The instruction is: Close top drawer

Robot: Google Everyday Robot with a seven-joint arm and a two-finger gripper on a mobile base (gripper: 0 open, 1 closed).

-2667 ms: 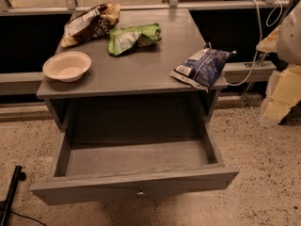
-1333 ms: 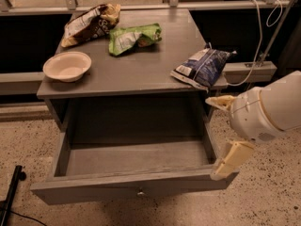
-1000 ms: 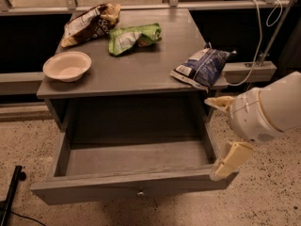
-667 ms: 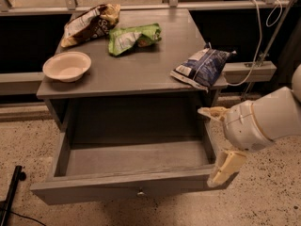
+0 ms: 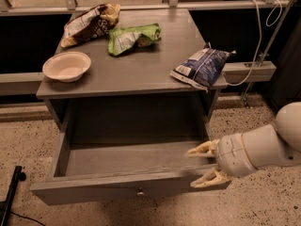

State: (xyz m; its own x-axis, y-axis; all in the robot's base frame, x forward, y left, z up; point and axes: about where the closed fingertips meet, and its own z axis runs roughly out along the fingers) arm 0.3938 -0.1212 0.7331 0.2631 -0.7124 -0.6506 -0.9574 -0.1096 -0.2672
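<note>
The top drawer (image 5: 127, 188) is a wide grey wooden box pulled far out from under the grey table (image 5: 141, 74). It is empty inside and has a small round metal knob (image 5: 139, 191) at the centre of its front panel. My gripper (image 5: 203, 165) is at the drawer's right front corner, with one cream finger over the inside of the drawer and the other (image 5: 209, 178) in front of the front panel. The fingers are spread apart and straddle the panel's right end.
On the table top lie a white bowl (image 5: 67, 66), a brown chip bag (image 5: 89, 23), a green chip bag (image 5: 133, 36) and a blue chip bag (image 5: 201, 67) at the right edge. A black pole (image 5: 10, 194) lies on the speckled floor at left. Cables (image 5: 256, 41) hang at right.
My arm came in from the right and dropped lower, bringing the gripper down and left to the drawer's right front corner. The drawer has stayed pulled out.
</note>
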